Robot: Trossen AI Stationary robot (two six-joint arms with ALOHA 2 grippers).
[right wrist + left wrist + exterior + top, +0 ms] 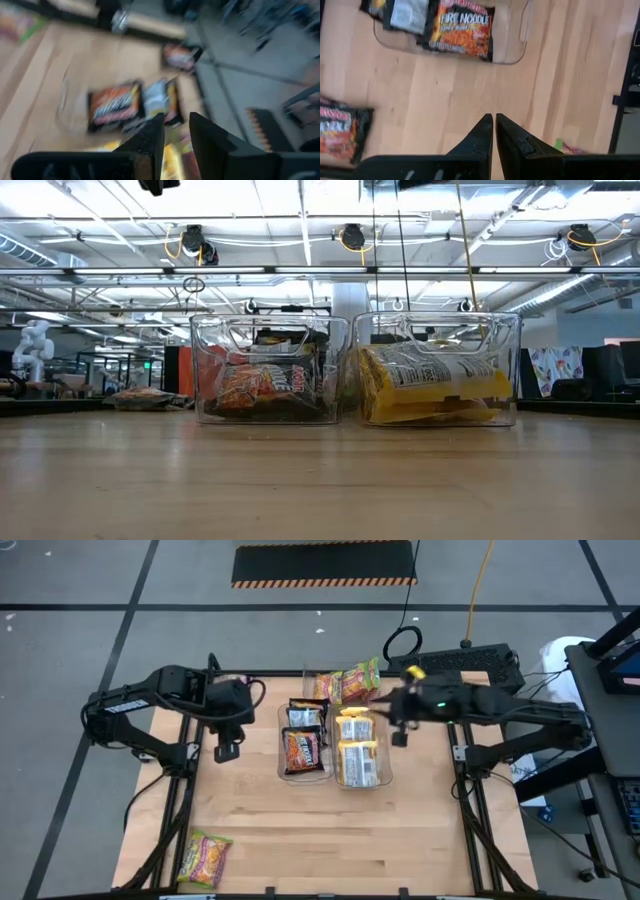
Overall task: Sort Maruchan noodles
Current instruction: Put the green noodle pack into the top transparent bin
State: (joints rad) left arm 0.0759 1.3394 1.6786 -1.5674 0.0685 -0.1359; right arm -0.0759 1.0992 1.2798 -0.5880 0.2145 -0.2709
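My right claw [398, 730] hangs at the upper end of the right bin [385, 775], fingers parted with a clear gap, nothing between them. Yellow noodle packets [360, 750] lie stacked in that bin directly below-left of it in the high frame, long axis running top to bottom

Dark fire-noodle packets [303, 748] fill the left bin [280, 745]. Pink-green packets [348, 685] sit in a third clear bin just above both bins, up-left of my right claw, nearer it than my left. One more pink-green packet [205, 860] lies far off, lower left of frame, nearer my left arm

My left claw [226, 751] waits left of the dark bin, fingers nearly pressed together, holding nothing

Left wrist view shows another dark packet [340, 132] lying outside the bin; low view shows bin contents side-on and a loose packet to their left, no claws
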